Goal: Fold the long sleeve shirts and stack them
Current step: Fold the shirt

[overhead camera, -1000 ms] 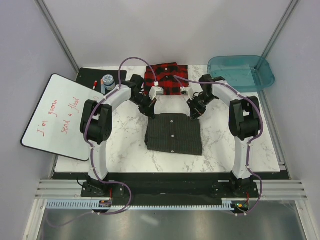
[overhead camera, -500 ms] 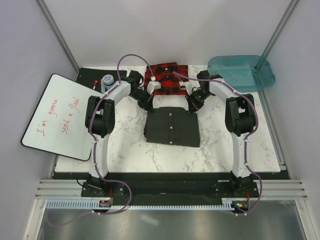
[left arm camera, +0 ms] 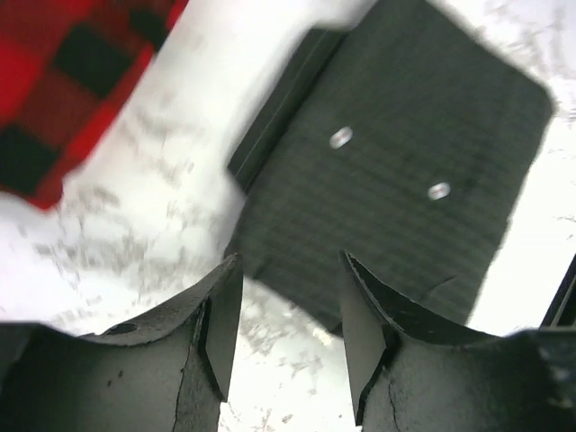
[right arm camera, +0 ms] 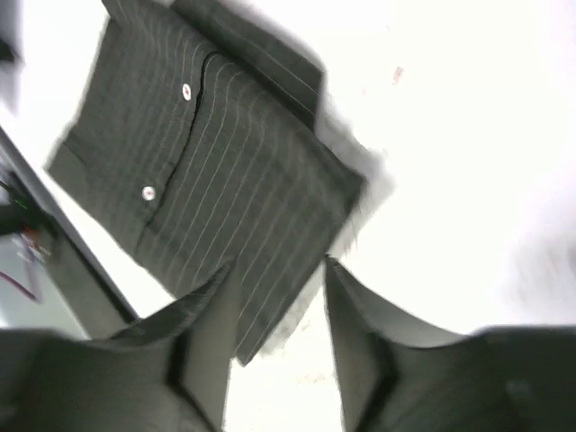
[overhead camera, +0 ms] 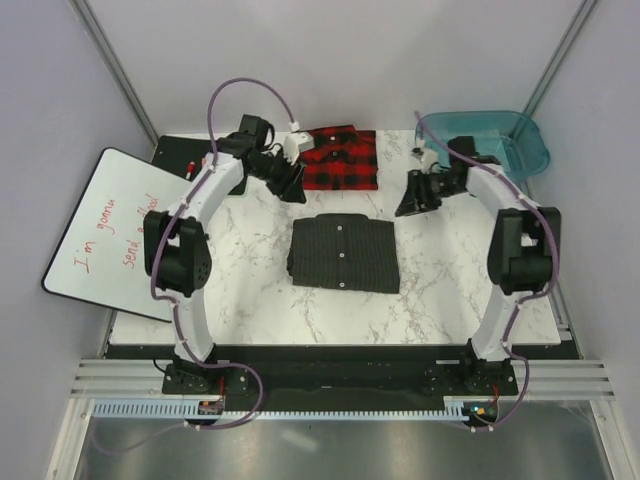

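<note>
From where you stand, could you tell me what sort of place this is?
Likely a robot lab cell: two arms bolted to a marble table, plain walls around, a whiteboard at the left.

I see a dark shirt [overhead camera: 343,255] in the middle of my table [overhead camera: 250,290], a red shirt [overhead camera: 345,160] behind it, a tub [overhead camera: 505,130] far right.

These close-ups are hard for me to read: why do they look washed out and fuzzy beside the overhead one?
Right wrist view: table glares pure white, pinstriped shirt edges smeared. Left wrist view: plaid shirt blurred, left pincer fingers sharp. Top view: evenly lit, crisp.
</note>
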Robot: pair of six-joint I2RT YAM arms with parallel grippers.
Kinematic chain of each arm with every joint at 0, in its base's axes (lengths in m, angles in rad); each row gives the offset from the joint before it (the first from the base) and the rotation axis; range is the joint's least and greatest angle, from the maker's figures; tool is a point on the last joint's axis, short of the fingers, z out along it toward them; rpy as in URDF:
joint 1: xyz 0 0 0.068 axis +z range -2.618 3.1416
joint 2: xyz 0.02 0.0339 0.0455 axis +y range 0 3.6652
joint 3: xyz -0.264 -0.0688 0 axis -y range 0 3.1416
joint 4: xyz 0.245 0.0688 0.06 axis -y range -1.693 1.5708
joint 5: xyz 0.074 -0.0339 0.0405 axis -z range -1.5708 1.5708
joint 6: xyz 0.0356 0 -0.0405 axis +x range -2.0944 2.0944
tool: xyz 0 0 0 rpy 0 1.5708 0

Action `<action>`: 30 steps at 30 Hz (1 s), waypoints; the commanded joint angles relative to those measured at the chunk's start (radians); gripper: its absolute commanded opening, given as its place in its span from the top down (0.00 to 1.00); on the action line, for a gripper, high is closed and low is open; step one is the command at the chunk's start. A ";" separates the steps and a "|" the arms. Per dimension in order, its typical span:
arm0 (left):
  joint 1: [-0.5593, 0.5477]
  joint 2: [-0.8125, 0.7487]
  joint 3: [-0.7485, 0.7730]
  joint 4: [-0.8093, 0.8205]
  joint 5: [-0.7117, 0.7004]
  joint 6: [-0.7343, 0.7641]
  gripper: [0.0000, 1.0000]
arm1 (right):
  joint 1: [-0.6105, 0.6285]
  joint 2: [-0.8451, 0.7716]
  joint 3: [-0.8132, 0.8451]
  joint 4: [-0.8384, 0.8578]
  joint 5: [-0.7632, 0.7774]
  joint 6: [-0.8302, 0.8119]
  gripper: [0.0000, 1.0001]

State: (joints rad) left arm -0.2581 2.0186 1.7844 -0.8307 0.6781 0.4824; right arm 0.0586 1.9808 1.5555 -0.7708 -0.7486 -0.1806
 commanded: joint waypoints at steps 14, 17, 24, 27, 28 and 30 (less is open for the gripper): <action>-0.696 0.097 0.080 0.186 -0.561 -0.545 0.50 | -0.149 -0.059 -0.515 0.243 -0.228 0.233 0.94; -0.698 0.118 0.055 0.186 -0.595 -0.634 0.54 | -0.114 -0.030 -0.570 0.309 -0.277 0.272 0.98; -0.667 0.065 -0.052 0.269 -0.632 -0.768 0.55 | -0.007 -0.011 -0.621 0.447 -0.393 0.388 0.98; -0.656 0.057 -0.042 0.281 -0.643 -0.785 0.55 | -0.002 -0.031 -0.632 0.459 -0.388 0.412 0.96; -0.656 0.061 -0.036 0.280 -0.644 -0.795 0.55 | -0.002 -0.039 -0.640 0.464 -0.388 0.423 0.94; -0.658 0.068 -0.025 0.280 -0.646 -0.803 0.55 | 0.000 -0.063 -0.667 0.545 -0.383 0.522 0.87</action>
State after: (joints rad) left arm -0.9127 2.1441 1.7302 -0.6125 0.0601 -0.2375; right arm 0.0639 1.9659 0.9260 -0.3573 -1.0836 0.2115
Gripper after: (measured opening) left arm 0.447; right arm 0.092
